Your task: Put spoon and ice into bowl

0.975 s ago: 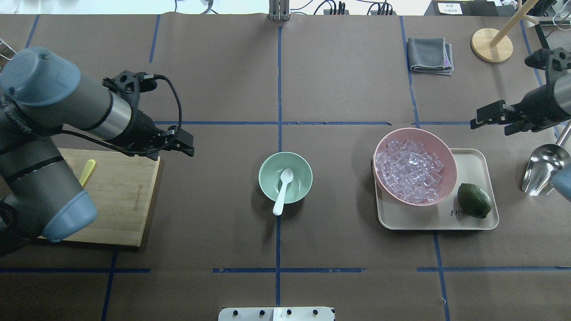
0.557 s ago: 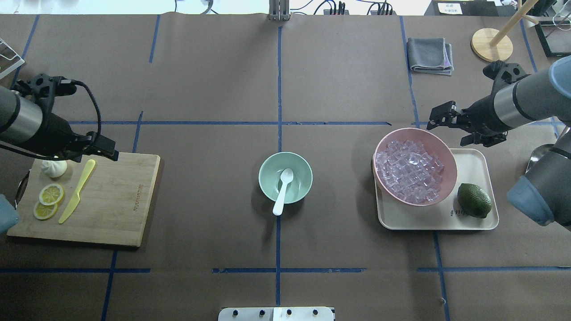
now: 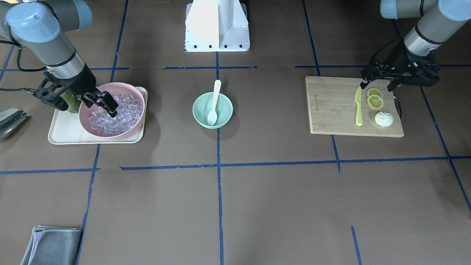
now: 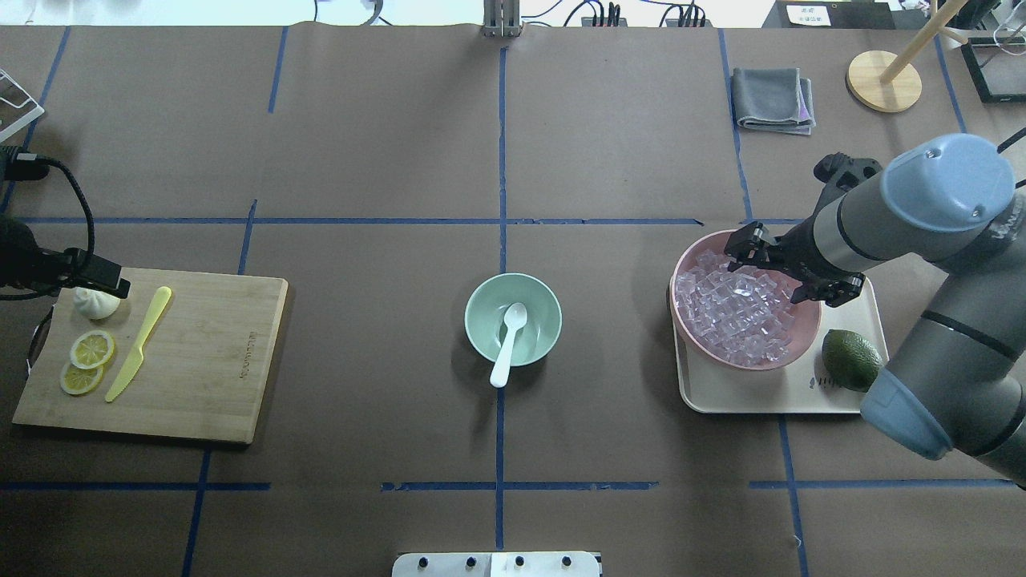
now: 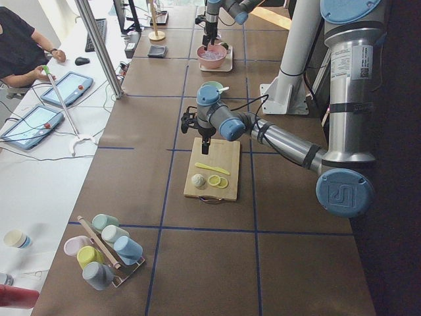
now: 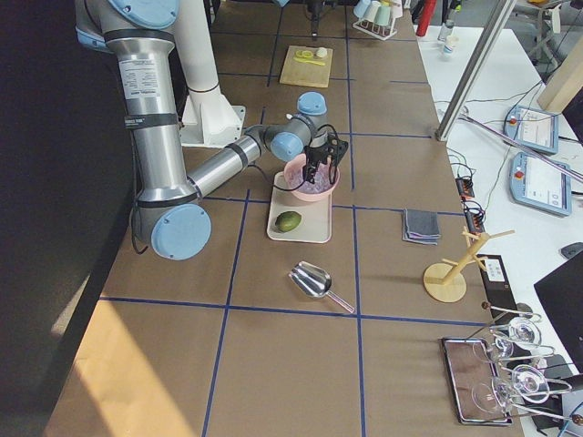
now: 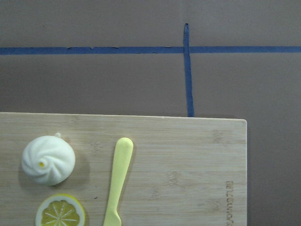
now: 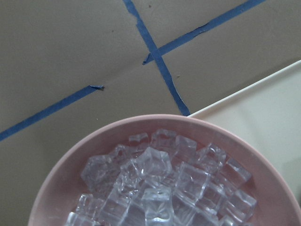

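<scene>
Right gripper (image 4: 781,272) is hovering released over the ice (image 4: 733,312) heaped in the pink bowl (image 4: 675,290) on the right-hand tray (image 4: 769,398). Spoon (image 4: 507,344) is already lying in the mint-green bowl (image 4: 481,308), well left of that. Left gripper (image 3: 376,85) is hanging released above the cutting board (image 4: 216,361).

open path over table (image 4: 613,320) between bowl (image 4: 481,308) and pink bowl (image 4: 804,330); spoon (image 4: 508,344) handle overhangs rim

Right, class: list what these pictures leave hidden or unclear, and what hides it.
- Metal scoop: cut by the front view's left edge; the right arm covers it overhead.
- Green fruit: partly behind the right arm in both views.
- Ice under the right hand: whether they touch, the hand itself hides.
</scene>
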### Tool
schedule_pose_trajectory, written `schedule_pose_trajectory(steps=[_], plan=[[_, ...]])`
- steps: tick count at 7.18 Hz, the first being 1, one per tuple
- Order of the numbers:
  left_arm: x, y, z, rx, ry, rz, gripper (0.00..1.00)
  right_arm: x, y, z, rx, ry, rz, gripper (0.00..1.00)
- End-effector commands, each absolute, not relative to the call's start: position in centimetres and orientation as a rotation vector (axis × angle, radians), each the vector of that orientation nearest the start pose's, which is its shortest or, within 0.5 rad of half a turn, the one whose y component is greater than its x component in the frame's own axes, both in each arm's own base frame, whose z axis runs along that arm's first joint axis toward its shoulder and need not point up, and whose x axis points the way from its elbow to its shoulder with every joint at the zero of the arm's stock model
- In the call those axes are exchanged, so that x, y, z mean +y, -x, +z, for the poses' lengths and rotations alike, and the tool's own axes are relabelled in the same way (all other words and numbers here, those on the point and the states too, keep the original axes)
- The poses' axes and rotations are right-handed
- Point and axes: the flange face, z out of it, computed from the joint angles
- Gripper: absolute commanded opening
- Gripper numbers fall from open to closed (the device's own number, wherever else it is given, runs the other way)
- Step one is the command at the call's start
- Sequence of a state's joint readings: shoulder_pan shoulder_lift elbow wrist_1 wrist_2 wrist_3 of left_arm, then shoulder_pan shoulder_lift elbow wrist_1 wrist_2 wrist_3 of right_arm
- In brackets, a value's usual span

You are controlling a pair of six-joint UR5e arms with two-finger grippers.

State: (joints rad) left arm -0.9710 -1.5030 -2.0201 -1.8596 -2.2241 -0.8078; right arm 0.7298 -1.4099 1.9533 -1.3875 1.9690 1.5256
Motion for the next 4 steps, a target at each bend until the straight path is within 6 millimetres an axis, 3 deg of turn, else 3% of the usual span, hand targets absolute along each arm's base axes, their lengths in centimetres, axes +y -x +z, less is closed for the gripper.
schedule_pose_trajectory(steps=[1,4], plan=[[-42.26,-19.91,44.31,0.892,-0.086,0.026,0.98,-42.45,35.98,39.1,-0.776,0.079,0.496,0.94],[-42.25,-19.99,44.18,0.893,-0.086,0.026,0.99,-42.97,36.88,39.36,-0.765,0.063,0.49,0.86]])
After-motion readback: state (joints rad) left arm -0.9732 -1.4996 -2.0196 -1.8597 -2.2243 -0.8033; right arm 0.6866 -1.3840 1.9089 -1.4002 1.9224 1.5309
